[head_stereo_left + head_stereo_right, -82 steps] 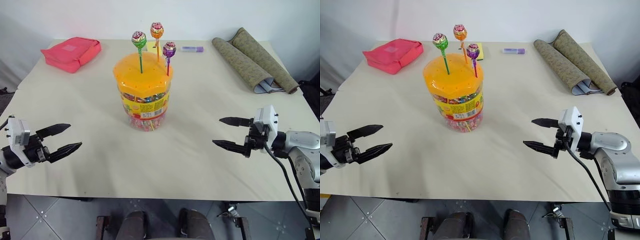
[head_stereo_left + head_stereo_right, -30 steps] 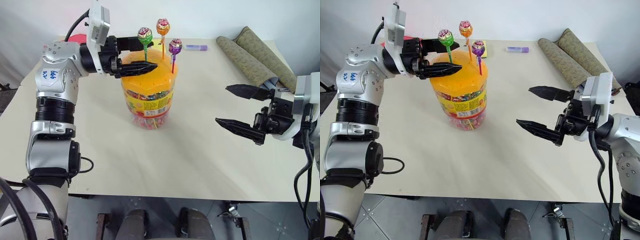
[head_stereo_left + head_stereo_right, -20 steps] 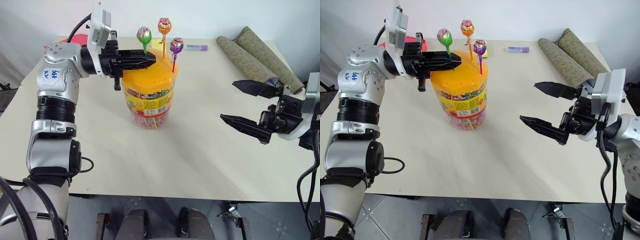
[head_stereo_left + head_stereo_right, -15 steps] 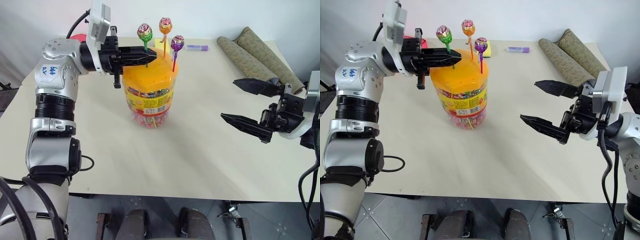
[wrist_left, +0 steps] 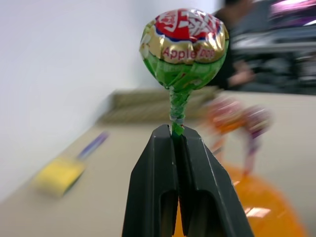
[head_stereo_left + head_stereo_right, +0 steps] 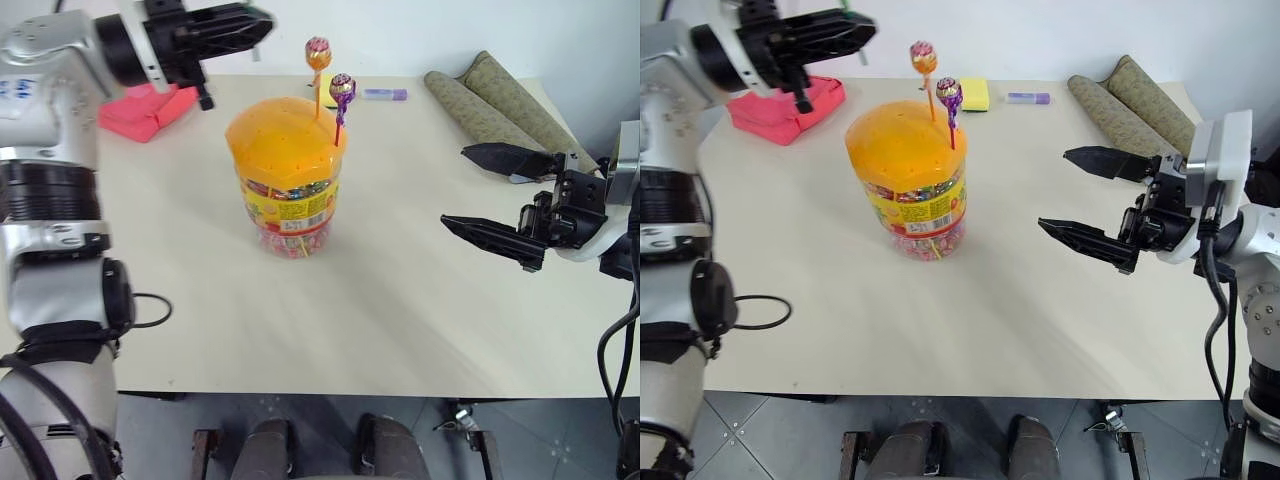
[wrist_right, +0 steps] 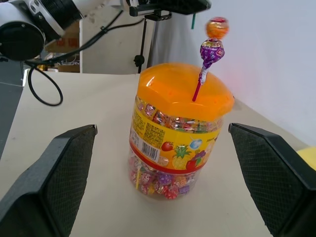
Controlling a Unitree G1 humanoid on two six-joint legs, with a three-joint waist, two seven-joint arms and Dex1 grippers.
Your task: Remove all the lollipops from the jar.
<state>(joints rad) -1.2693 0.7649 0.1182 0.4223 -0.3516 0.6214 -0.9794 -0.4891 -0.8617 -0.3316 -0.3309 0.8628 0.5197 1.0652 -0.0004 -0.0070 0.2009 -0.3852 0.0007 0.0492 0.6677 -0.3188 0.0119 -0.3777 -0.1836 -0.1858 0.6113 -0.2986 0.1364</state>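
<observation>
Pinching the green lollipop (image 5: 183,47) by its stick, our left end effector (image 5: 176,132) hangs left of the jar (image 6: 287,175); our right end effector (image 6: 486,190) is spread wide.

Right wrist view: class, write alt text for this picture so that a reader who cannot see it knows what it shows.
A clear jar of colourful sweets with an orange domed lid stands on a pale table, framed by the right gripper's two open black fingers. A purple lollipop and an orange lollipop stand up from the lid.
</observation>
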